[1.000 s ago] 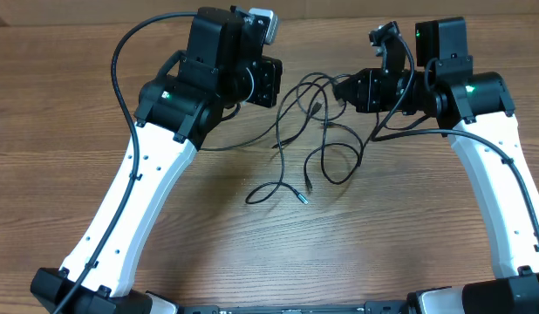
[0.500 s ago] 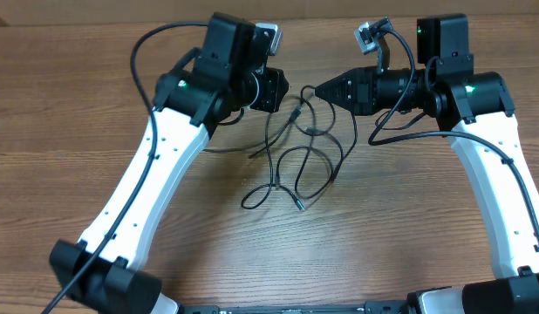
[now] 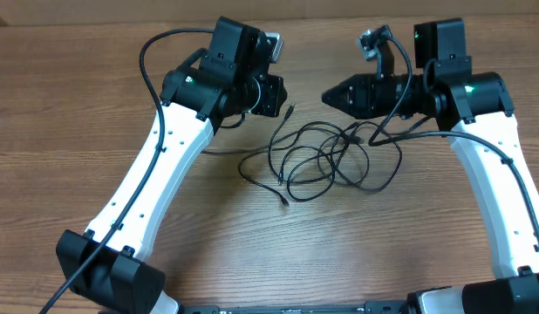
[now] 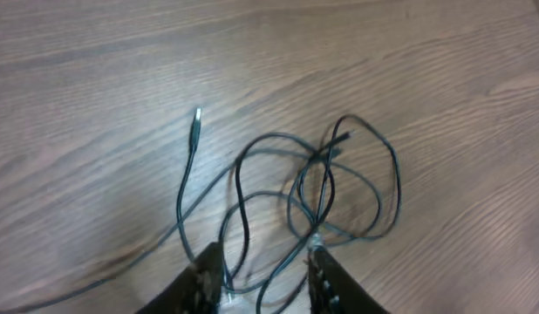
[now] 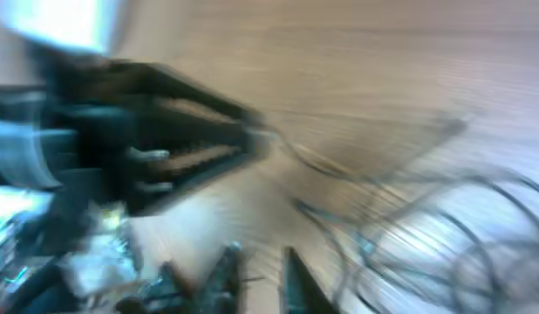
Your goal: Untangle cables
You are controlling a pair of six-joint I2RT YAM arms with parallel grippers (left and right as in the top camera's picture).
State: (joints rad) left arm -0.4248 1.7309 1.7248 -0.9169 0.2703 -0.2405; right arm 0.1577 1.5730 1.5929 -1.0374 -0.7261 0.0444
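Observation:
A tangle of thin black cables (image 3: 326,159) lies on the wooden table between the arms. One plug end (image 3: 289,111) points up near my left gripper and another end (image 3: 283,201) lies at the front. My left gripper (image 3: 276,92) hovers just left of the tangle. In the left wrist view its fingers (image 4: 265,272) are open, with cable loops (image 4: 317,187) on the table below and a plug (image 4: 197,122) to the left. My right gripper (image 3: 329,96) points left above the tangle. The right wrist view is blurred, but its fingers (image 5: 259,272) show a gap with nothing in it.
One thin cable strand (image 3: 219,150) runs left under my left arm. My right arm's own thick black lead (image 3: 400,131) hangs close to the right side of the tangle. Bare wooden table (image 3: 278,253) lies in front.
The cables were lifted between the two grippers. They now lie flat on the table, spread out to the right. My right gripper has moved slightly to the left.

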